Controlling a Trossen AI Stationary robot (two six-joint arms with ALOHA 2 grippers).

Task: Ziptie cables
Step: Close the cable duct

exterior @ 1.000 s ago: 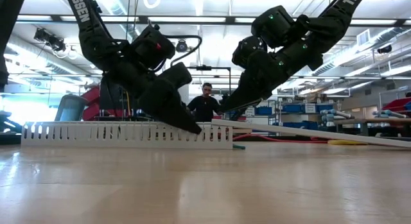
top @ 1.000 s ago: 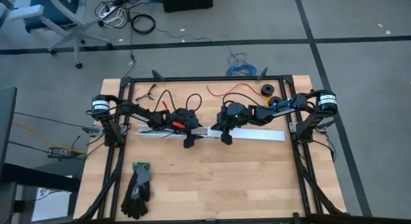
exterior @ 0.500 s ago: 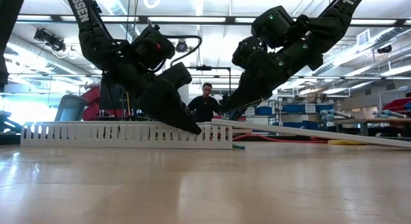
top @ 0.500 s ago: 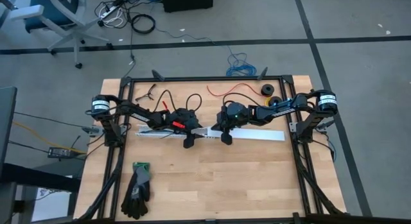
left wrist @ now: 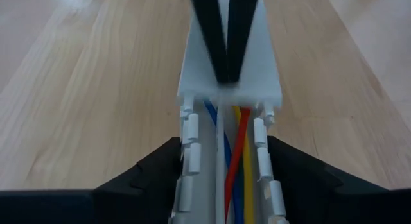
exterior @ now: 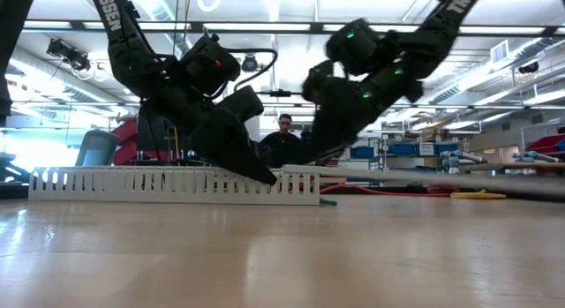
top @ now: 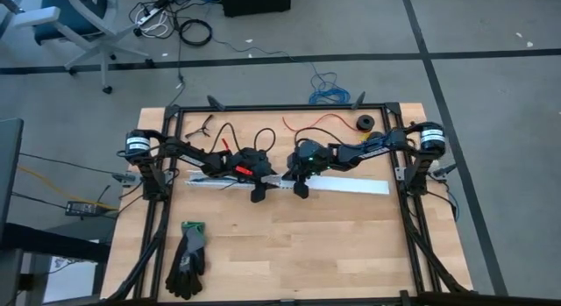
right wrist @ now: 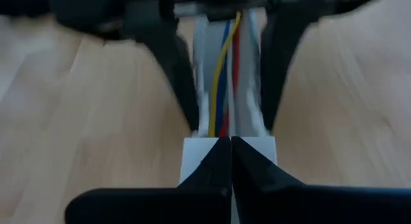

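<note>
My left gripper [left wrist: 221, 179] straddles the slotted channel [left wrist: 192, 160], jaws wide, steadying it; my right gripper [right wrist: 230, 161], jaws pinched together, presses on the cover strip [right wrist: 192, 153] over the cables [left wrist: 234, 166].

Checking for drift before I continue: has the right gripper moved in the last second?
Yes. In the high view the right gripper has shifted toward the left gripper, along the white channel, which has stayed put. The flat white cover now lies more level.

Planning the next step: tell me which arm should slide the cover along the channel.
Right, probably. The right gripper is shut, pressing on the white cover, end-on to the channel holding the cables; the left gripper only straddles the channel, open.
</note>
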